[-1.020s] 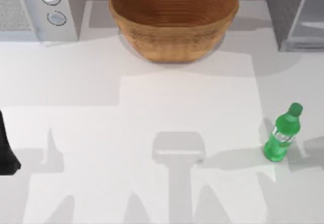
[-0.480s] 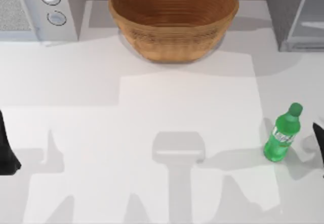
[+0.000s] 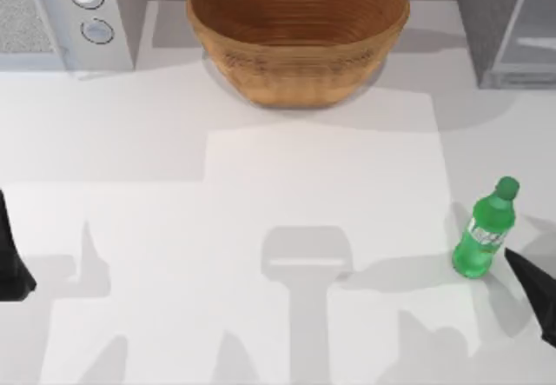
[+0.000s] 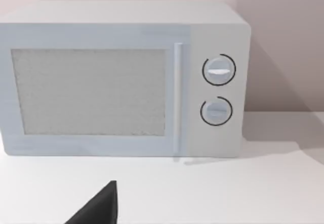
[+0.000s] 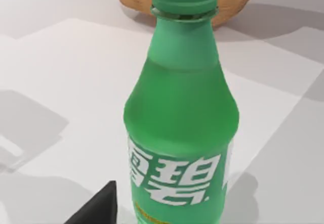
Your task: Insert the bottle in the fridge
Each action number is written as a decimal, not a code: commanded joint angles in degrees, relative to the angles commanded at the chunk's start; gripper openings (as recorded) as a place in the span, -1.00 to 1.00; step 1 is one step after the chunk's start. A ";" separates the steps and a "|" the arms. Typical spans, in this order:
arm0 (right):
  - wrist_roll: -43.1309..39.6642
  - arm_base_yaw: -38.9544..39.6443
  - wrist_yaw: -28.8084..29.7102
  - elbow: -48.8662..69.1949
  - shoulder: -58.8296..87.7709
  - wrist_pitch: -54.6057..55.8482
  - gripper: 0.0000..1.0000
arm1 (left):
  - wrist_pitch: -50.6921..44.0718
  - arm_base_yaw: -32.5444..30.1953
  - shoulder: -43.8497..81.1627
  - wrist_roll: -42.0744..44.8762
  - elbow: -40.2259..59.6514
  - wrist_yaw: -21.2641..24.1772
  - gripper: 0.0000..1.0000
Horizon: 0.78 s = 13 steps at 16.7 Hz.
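White table point(image 3: 287, 194); bottle point(image 3: 485, 229) upright, right tool point(image 3: 532, 291) near.

Little of the AgileX arms can be seen. The left claw point(image 3: 12, 259) is a plain matte black shape with a flat, angular outline, narrowing to a tip, without markings, screws or cables that can be made out. The right claw point(image 3: 534, 294) is the same flat black, a tapering wedge with straight edges. In each wrist view a black triangular finger point(image 4: 98, 206) juts up, its surface uniformly dark and featureless, as does its twin point(image 5: 98, 206).
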 joint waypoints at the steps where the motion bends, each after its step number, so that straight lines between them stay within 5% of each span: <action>1: -0.50 -0.38 -1.87 0.03 3.69 3.13 1.00 | 0.00 0.00 0.00 0.00 0.00 0.00 1.00; 6: -2.69 -1.00 -8.17 0.14 14.18 12.71 1.00 | 0.00 0.00 0.00 0.00 0.00 0.00 1.00; 13: -2.72 -0.64 -8.32 0.19 14.74 13.20 1.00 | 0.00 0.00 0.00 0.00 0.00 0.00 1.00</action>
